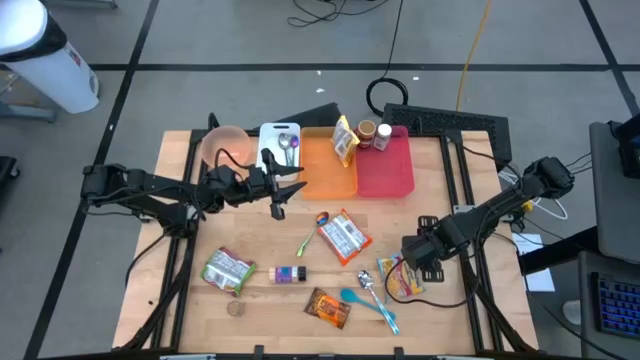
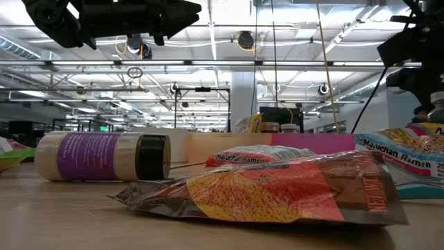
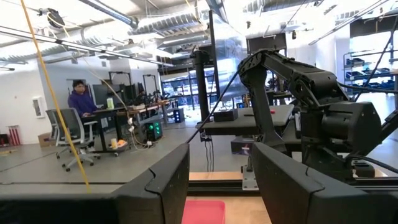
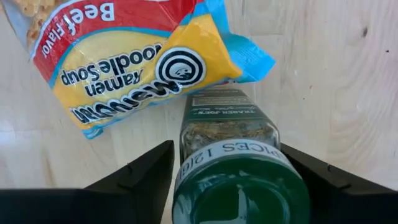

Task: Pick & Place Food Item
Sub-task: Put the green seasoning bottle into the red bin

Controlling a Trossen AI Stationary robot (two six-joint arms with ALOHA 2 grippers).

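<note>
- The right tool (image 4: 239, 165) is lowered over a spice jar (image 4: 233, 140) with a green lid; its two fingers (image 4: 134, 174) are seen flanking the jar, apart from the glass.
- The jar is found on the wooden surface (image 4: 323, 74), just beside a ramen packet (image 4: 134, 59).
- The left tool (image 1: 280, 190) is held unclenched and empty, well apart from the jar, by the white tray (image 1: 268, 135).

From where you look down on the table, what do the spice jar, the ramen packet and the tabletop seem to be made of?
Spice jar: clear glass or plastic, since the herbs show through, with a glossy green plastic-looking cap.
Ramen packet: thin, printed plastic film, shiny and crinkled.
Tabletop: pale wood, matte, with visible grain and a small knot.
</note>
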